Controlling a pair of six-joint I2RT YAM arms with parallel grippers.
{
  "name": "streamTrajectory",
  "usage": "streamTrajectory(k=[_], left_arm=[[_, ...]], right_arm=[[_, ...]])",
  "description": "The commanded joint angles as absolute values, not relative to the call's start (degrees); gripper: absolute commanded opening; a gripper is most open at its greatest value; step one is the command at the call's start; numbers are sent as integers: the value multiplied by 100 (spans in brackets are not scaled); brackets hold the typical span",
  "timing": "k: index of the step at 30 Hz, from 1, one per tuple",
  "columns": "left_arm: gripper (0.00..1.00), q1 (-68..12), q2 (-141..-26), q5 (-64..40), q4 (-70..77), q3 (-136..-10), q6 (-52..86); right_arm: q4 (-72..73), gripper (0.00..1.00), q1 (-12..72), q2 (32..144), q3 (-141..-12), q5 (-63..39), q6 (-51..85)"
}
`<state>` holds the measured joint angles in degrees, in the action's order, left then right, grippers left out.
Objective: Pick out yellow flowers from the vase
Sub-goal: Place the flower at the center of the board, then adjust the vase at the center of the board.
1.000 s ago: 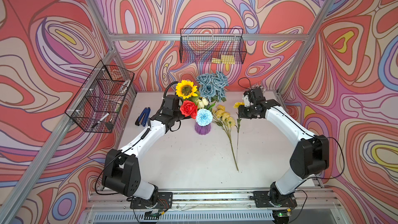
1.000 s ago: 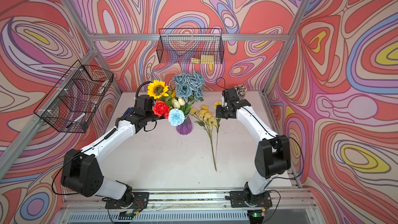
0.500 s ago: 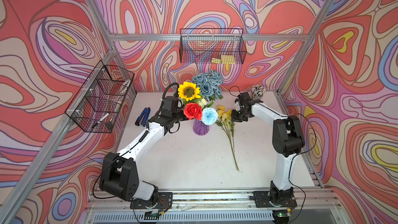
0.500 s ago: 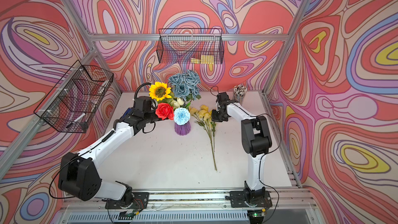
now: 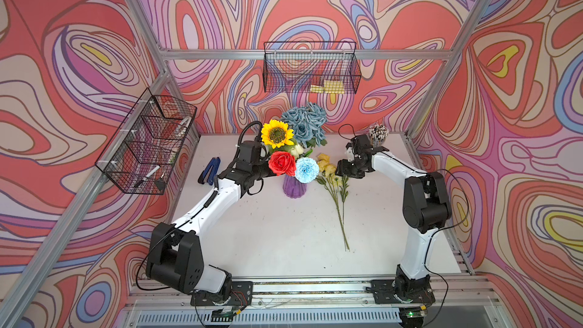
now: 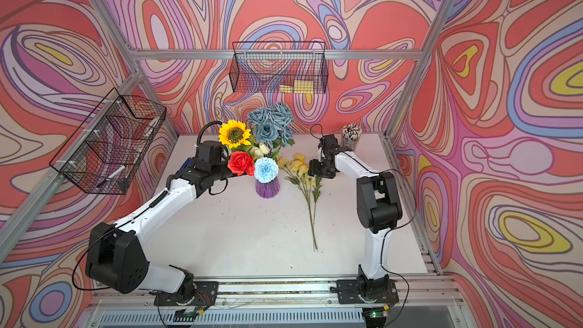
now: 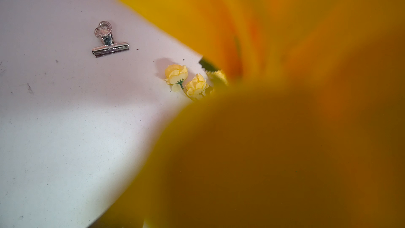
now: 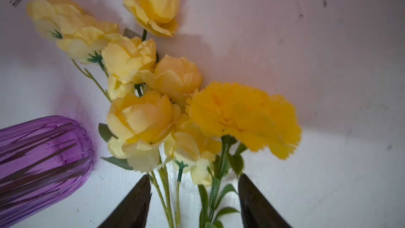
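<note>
The purple ribbed vase (image 5: 294, 188) (image 6: 267, 188) (image 8: 39, 163) stands mid-table holding a bouquet. One sunflower (image 5: 277, 134) (image 6: 235, 134) rises at the bouquet's back left. A spray of yellow roses (image 5: 326, 165) (image 6: 296, 164) (image 8: 140, 115) and a yellow carnation (image 8: 243, 115) lie on the table right of the vase. My right gripper (image 5: 342, 170) (image 6: 315, 168) (image 8: 193, 177) is open just above their stems, which run loose between its fingers. My left gripper (image 5: 264, 169) reaches in beside the red rose under the sunflower. Its jaws are hidden, and blurred yellow petals (image 7: 285, 128) fill the left wrist view.
Blue roses (image 5: 304, 123), a red rose (image 5: 281, 163), a light blue carnation (image 5: 307, 169) and cream buds (image 5: 296, 149) share the vase. A cup of pencils (image 5: 378, 134) stands back right. A blue-handled tool (image 5: 209, 168) and a silver clip (image 7: 109, 43) lie on the table. Wire baskets (image 5: 310, 67) (image 5: 148, 146) hang on the walls.
My right gripper came down and left with the yellow carnation, then opened; the carnation now lies beside the rose spray. The left arm stayed at the bouquet.
</note>
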<state>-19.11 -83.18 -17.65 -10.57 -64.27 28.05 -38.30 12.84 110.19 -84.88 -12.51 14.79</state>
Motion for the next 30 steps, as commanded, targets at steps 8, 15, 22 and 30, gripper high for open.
streamTrajectory(k=[8, 15, 22, 30], left_arm=[[80, -1879, -8235, -1638, -1266, -6456, 2722], [80, -1873, -8234, -1687, -1125, -6363, 2778], [79, -1875, -8257, -1750, -1098, -6422, 2777], [79, -1880, -8256, -1752, -1125, -6435, 2728]], right_arm=[[-1898, 66, 1470, 9060, -7656, -3225, 3088], [-1381, 59, 2177, 9556, -7771, -3522, 3559], [-1603, 47, 2443, 9830, -8129, -3464, 3435], [-1697, 44, 2454, 9792, -8208, -3475, 3402]])
